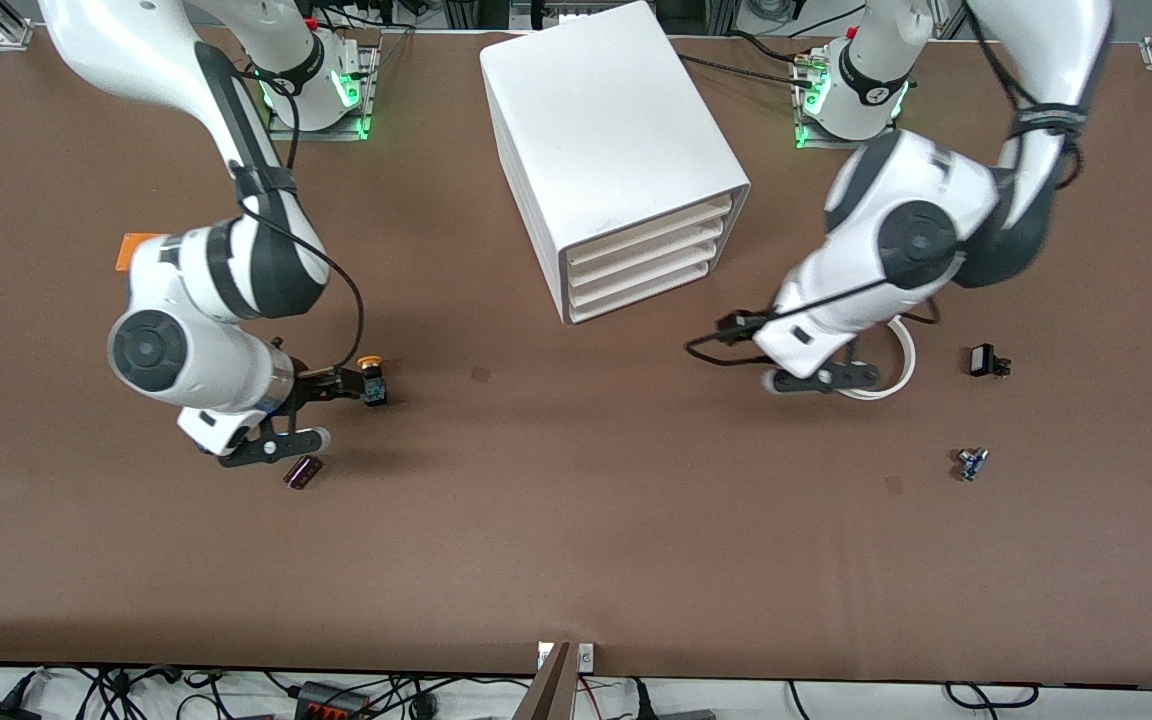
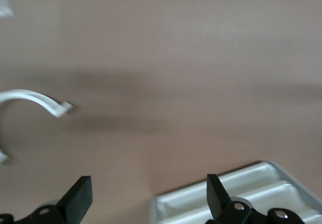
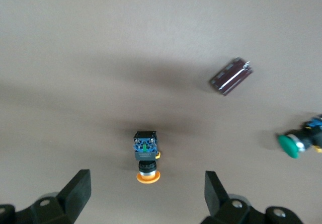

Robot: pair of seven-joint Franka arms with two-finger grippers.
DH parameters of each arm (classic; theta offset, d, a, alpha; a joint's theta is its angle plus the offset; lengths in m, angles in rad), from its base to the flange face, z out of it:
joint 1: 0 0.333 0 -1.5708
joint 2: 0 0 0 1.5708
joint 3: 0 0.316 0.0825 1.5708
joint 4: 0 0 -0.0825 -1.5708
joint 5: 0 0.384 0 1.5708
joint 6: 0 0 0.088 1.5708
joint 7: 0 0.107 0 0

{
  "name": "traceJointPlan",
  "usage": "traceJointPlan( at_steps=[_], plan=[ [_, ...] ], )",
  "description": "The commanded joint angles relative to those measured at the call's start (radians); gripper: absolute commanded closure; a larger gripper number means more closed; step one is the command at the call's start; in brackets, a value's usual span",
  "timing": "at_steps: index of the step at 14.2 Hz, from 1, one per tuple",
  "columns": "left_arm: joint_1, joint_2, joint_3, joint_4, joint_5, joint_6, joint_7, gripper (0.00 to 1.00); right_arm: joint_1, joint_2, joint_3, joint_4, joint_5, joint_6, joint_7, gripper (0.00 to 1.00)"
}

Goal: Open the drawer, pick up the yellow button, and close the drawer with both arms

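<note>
The white cabinet (image 1: 606, 130) stands at the back middle of the table. Its uppermost drawer (image 1: 648, 233) is shut, flush with the three below. The yellow-orange capped button (image 1: 371, 379) lies on its side on the table toward the right arm's end. My right gripper (image 1: 336, 412) hovers high over it, open and empty. In the right wrist view the button (image 3: 146, 156) lies just ahead of the open right gripper (image 3: 147, 191). My left gripper (image 1: 824, 379) is open and empty over the table beside a white ring (image 1: 902, 352). It also shows in the left wrist view (image 2: 148, 196).
A dark maroon cylinder (image 1: 303, 472) lies near the right gripper, nearer the camera. A green-capped button (image 3: 291, 144) shows in the right wrist view. A small black part (image 1: 986, 360) and a small blue part (image 1: 971, 463) lie toward the left arm's end. The cabinet front (image 2: 241, 204) shows in the left wrist view.
</note>
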Motion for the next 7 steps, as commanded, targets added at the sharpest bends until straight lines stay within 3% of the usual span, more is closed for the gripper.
traceJointPlan(
  at_steps=[1, 4, 5, 7],
  plan=[
    [0.041, -0.010, -0.007, 0.115, 0.089, -0.144, 0.146, 0.00, -0.002, -0.056, -0.019, 0.027, -0.011, -0.068, 0.013, 0.00],
    [0.110, -0.022, -0.005, 0.235, 0.089, -0.334, 0.292, 0.00, 0.002, -0.125, -0.044, 0.056, -0.047, -0.165, 0.013, 0.00],
    [0.112, -0.054, 0.008, 0.233, 0.088, -0.349, 0.342, 0.00, -0.002, -0.142, -0.044, 0.065, -0.047, -0.196, 0.014, 0.00],
    [0.088, -0.129, 0.112, 0.217, 0.074, -0.352, 0.448, 0.00, -0.005, -0.161, -0.069, 0.071, -0.045, -0.223, 0.008, 0.00]
  ],
)
